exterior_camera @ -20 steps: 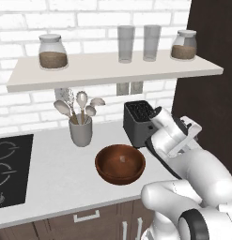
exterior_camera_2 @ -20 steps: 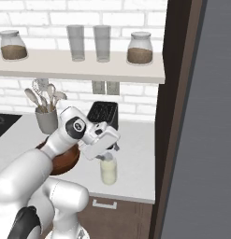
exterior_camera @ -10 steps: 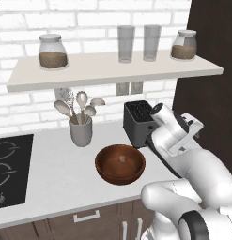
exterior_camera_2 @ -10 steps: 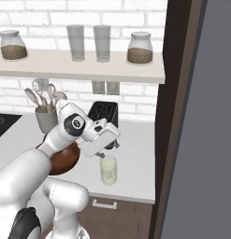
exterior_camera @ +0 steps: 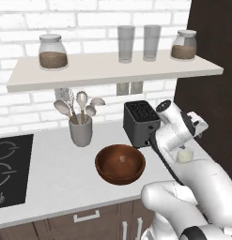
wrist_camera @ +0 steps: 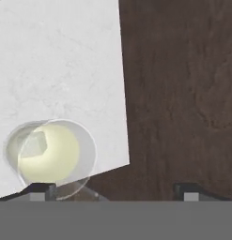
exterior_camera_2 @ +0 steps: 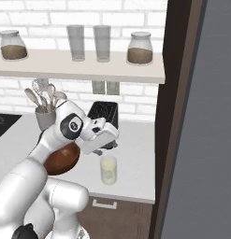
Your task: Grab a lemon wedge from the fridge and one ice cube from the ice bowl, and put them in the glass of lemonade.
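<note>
Looking down through the hand camera, the glass of lemonade (wrist_camera: 50, 156) sits on the white table (wrist_camera: 56, 70) close to its edge by the dark wood panel, and there's a pale cube-ish ice cube (wrist_camera: 35, 144) sitting low in the yellow liquid. The pincer (wrist_camera: 115, 190) has its two tips spread wide apart with nothing between them, one tip right at the glass rim in that view. From the right base camera the hand hangs just above and slightly behind the tumbler.

So my read is the ice part is done and the step in hand is pulling away cleanly. I'd lift straight up first, not sideways, since one tip looks close enough to the rim to nudge the glass toward the table edge. Only then swing off toward the fridge.

I can't spot a lemon wedge in the drink, so I'd guess that's still left to fetch. The ice bowl (exterior_camera: 120, 163) is well to the left of the glass, in front of the black toaster (exterior_camera: 141, 123), with one small pale piece still in it.

No brands, labels or readable writing anywhere, and the shelf jars are plain.
</note>
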